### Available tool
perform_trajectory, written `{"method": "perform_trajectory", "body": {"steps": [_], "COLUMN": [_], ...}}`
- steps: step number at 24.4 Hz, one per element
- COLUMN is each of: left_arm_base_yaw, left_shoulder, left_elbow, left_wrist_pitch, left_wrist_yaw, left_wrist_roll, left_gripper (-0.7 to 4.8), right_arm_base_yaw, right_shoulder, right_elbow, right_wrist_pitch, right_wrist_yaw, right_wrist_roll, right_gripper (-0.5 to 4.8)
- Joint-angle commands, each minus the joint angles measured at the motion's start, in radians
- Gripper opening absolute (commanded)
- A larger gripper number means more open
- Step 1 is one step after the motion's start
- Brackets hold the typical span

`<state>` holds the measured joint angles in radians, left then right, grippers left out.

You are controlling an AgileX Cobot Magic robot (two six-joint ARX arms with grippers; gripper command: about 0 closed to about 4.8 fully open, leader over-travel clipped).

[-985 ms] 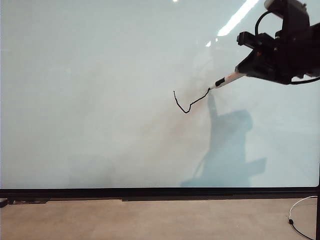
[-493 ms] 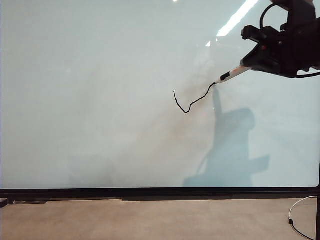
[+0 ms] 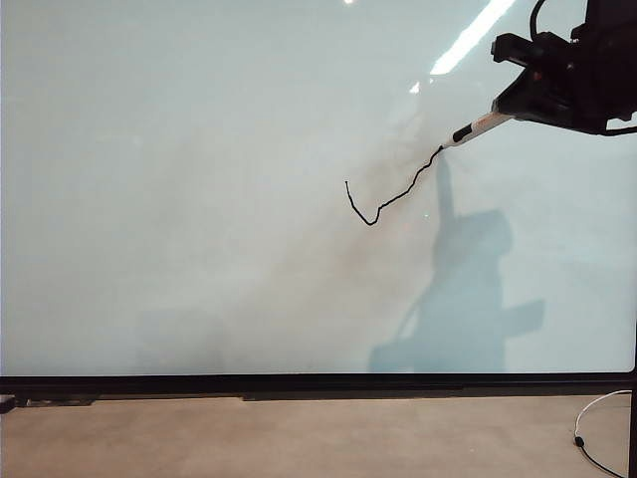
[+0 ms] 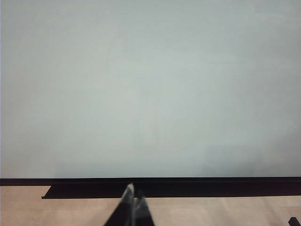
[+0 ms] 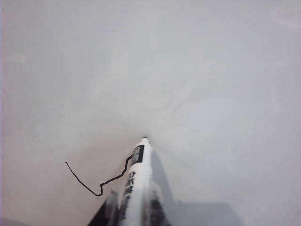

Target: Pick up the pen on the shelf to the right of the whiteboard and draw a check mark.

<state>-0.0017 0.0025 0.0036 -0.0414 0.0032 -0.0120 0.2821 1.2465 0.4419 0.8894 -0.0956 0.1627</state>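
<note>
We see right pincer only partly: arm cut by exterior view's upper right edge, fingertips cut by right wrist view's edge. Pen rear barrel hidden between them; print on barrel too blurred for us to read. Left pincer shows us tips only, pressed together. White cable runs off right edge.

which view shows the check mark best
The exterior view: the whole check mark lies clear on the whiteboard, ending at the pen held by the right gripper. The right wrist view shows it too, its end hidden behind the pen. The left wrist view shows only blank board and the shut left gripper.
</note>
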Motion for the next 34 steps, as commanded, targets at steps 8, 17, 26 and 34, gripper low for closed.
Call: {"method": "perform_trajectory", "body": {"steps": [8, 17, 26, 34], "left_arm_base_yaw": [0.000, 0.000, 0.000, 0.000], "left_shoulder": [0.001, 0.001, 0.001, 0.001], "left_elbow": [0.003, 0.003, 0.003, 0.003], "left_wrist_pitch": [0.013, 0.013, 0.012, 0.013], "left_wrist_yaw": [0.000, 0.000, 0.000, 0.000], "left_wrist_roll": [0.004, 0.004, 0.004, 0.004], "left_gripper": [-0.04, -0.04, -0.04, -0.04], "right_arm_base_yaw": [0.021, 0.008, -0.144, -0.212], "right_shoulder": [-0.095, -0.380, -0.517, -0.679], "right_elbow": [-0.082, -0.172, -0.193, -0.237], "right_wrist_pitch": [0.020, -0.227, -0.352, -0.482], "right_wrist_yaw": [0.051, 0.123, 0.058, 0.034], "right_wrist_roll": [-0.026, -0.115, -0.114, -0.114], "right_gripper": [-0.06, -0.05, -0.05, -0.05]}}
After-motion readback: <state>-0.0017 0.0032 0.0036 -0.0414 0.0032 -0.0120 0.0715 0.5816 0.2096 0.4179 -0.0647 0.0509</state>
